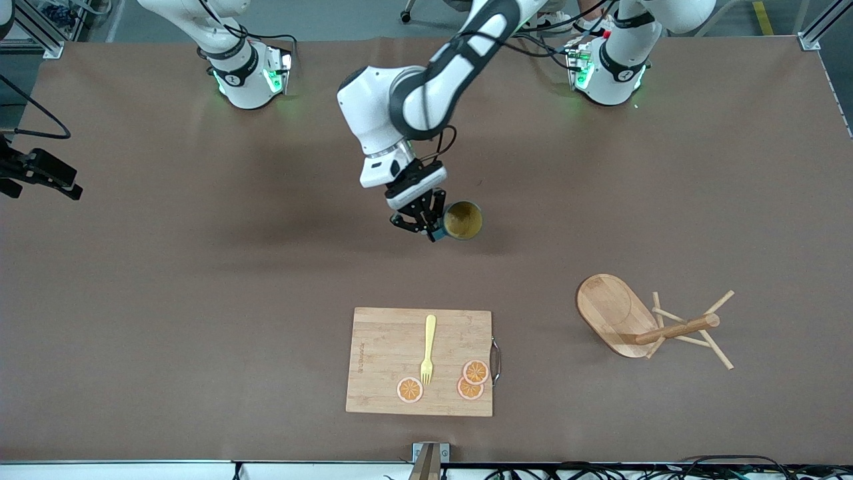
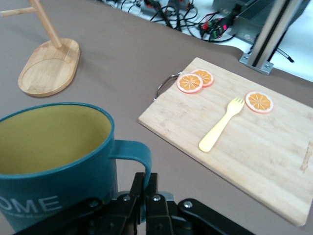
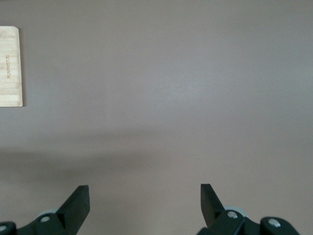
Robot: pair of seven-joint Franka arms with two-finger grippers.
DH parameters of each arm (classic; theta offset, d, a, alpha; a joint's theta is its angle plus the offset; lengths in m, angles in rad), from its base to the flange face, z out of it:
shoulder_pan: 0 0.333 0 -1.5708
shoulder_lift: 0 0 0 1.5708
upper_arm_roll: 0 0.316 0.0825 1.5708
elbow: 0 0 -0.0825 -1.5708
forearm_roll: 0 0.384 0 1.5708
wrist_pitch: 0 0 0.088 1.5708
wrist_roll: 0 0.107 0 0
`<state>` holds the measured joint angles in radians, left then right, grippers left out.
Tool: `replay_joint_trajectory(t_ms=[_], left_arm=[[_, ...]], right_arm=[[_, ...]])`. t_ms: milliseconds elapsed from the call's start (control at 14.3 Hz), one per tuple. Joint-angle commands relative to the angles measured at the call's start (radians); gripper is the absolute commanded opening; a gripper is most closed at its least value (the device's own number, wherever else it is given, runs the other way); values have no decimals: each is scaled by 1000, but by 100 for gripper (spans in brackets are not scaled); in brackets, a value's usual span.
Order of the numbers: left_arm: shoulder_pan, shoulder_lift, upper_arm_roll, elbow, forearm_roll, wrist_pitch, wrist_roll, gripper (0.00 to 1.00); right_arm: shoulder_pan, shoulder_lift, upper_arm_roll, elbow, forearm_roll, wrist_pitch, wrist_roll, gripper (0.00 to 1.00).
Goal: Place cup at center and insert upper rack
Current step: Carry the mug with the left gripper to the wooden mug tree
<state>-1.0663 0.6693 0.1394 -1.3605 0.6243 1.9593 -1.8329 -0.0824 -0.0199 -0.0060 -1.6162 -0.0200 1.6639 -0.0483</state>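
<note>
**Left gripper pinches the cup's handle at mid-table**

The left arm reaches in from its base and its gripper point(image 1: 421, 223) has its fingers point(image 2: 145, 196) pressed together on the small handle of the teal cup point(image 1: 462, 221). The cup is held upright near the middle of the table point(image 1: 200, 267), its yellow inside showing; whether its bottom touches the surface I cannot tell.

The wooden mug stand point(image 1: 650, 325) stands upright toward the left arm's end of the table, nearer the front camera than the cup and well apart from it. Its oval base lies flat on the table, and its pole with the thin pegs points up.

That cutting board lies nearer the front camera than the cup. On it rest a yellow fork point(image 1: 427, 349) and three orange slices point(image 1: 472, 380).

The right gripper point(image 3: 145, 201) waits over bare table with its fingers spread wide, holding nothing.
</note>
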Motion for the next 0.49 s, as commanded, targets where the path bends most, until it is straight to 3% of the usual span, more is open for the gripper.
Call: replay_joint_trajectory(t_ms=[0, 418], left_arm=[[74, -100, -7, -37, -140, -2, 96, 0], [250, -282, -11, -106, -423, 7, 149, 0]], right_arm=[[-2, 5, 3, 10, -18, -3, 2, 100], [-2, 5, 1, 10, -18, -1, 2, 100]])
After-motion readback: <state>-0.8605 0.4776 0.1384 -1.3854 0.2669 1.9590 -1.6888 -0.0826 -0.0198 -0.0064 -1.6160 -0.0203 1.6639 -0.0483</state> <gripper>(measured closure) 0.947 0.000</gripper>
